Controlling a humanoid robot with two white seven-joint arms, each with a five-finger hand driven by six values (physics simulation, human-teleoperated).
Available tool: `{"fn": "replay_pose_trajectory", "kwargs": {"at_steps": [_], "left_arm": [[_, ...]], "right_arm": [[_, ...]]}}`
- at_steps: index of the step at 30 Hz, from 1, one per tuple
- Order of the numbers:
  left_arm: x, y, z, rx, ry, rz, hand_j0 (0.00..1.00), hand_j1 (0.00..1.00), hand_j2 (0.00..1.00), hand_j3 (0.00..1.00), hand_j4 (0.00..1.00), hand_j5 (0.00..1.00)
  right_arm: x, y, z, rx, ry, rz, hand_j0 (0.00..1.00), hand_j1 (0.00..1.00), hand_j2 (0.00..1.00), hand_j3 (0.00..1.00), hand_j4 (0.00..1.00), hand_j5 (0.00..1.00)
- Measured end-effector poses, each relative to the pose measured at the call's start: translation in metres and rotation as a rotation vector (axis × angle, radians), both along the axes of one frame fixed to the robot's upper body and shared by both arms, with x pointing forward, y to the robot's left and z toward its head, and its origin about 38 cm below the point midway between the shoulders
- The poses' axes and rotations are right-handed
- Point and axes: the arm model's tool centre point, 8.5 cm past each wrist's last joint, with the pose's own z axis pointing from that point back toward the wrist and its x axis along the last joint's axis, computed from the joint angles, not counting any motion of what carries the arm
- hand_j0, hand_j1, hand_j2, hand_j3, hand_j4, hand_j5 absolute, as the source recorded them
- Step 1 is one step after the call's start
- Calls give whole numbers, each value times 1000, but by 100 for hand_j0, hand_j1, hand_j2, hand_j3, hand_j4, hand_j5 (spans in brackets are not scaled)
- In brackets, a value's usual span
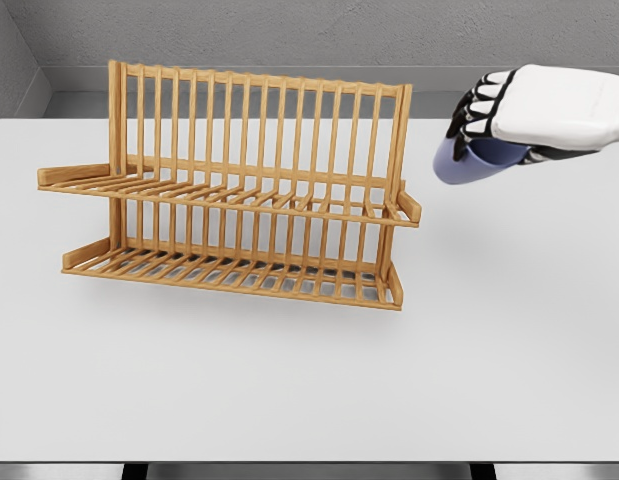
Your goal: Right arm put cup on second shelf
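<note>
White table (289,390) bears wooden rack (239,200); grey wall (289,30) behind.

Single head view: looks down and forward over white table (289,400), wooden rack (234,190) at mid-distance.

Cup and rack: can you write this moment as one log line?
right robot hand: holds cup in air | cup: right of rack, not on shelf | both shelves: bare | left: unseen
</note>
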Motion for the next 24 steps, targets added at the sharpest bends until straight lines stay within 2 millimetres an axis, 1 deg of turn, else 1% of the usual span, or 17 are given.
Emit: {"fn": "replay_pose_trajectory", "kwargs": {"at_steps": [9,14,20,24], "left_arm": [[0,0,0,0,0,0,100,100,100,100,100,100],[0,0,0,0,0,0,100,100,100,100,100,100],[0,0,0,0,0,0,100,100,100,100,100,100],[0,0,0,0,0,0,100,100,100,100,100,100]], "right_arm": [[-1,12,2,15,-10,34,57,57,57,57,57,57],[1,27,-3,43,-1,70,57,57,57,57,57,57],[2,39,-8,58,9,100,57,57,57,57,57,57],[2,48,-15,61,26,121,57,57,57,57,57,57]]}}
